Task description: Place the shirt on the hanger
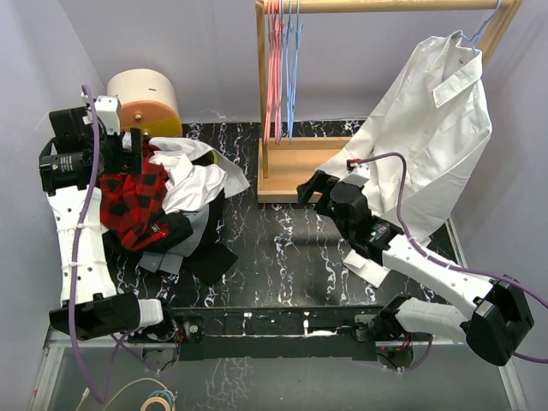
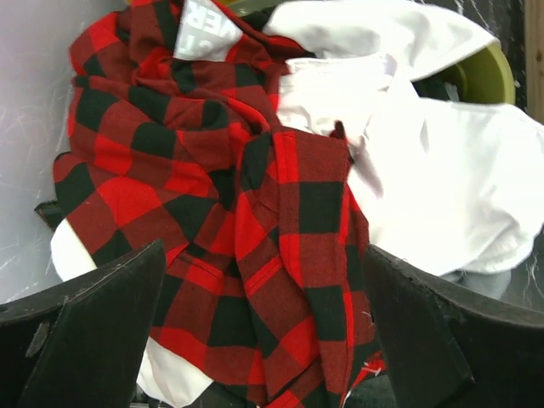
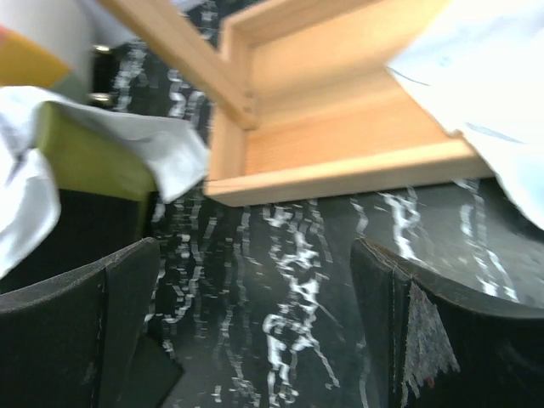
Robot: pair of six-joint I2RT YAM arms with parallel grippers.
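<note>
Two pincers spread wide, both empty, left pincer over the shirt on the left, right pincer above the counter.

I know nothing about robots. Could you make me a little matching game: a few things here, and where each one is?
1. checked shirt
2. white collared shirt
3. pink hangers
4. right end effector

A. hanging at the right end of the rail
B. open, over the black table
C. in the clothes pile on the left
D. bare, bunched at the rail's left end

Pairs: 1-C, 2-A, 3-D, 4-B
</note>
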